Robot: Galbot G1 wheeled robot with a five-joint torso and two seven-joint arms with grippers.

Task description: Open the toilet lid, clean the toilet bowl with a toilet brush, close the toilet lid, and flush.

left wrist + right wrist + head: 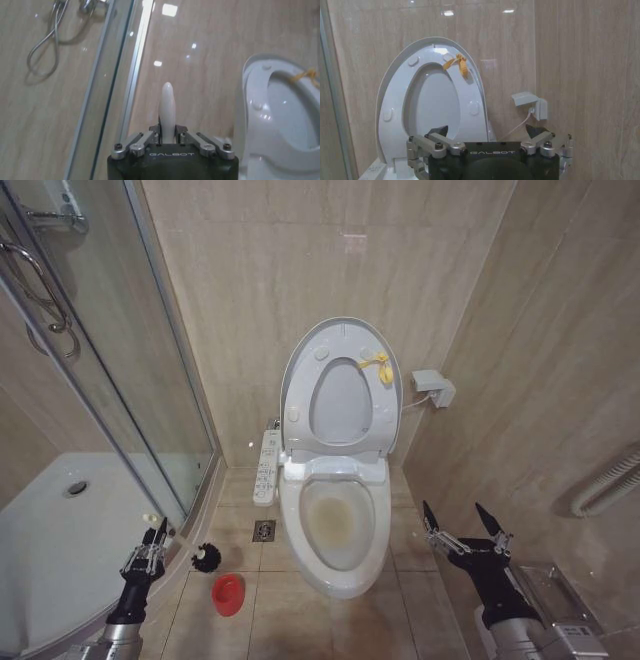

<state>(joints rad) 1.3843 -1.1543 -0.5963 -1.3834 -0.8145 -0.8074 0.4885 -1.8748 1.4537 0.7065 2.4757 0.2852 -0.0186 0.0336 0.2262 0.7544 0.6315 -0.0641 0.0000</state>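
Gripping the toilet brush [190, 558] handle, the left gripper [167, 135] reads "GALBOT". Right gripper [466, 523], jaws apart, faces the raised toilet lid [395, 90].

The large glossy white oval plastic toilet lid [341, 330] stands raised with the white ring-shaped seat [300, 395] against the beige tiled back wall [250, 280], behind the white elongated ceramic toilet bowl [380, 540]. A long white button panel [267, 467] sits at the bowl's left side. Left of the bowl, on the tiled floor [420, 600], stands a small red cup-shaped holder [228, 593], with the dark round bristle head of the thin white-handled toilet brush [205, 557] just above it. Farther left lies the white shower tray [60, 550] behind a clear glass shower door [110, 360]. A small white wall socket [434, 387] is mounted right of the lid.
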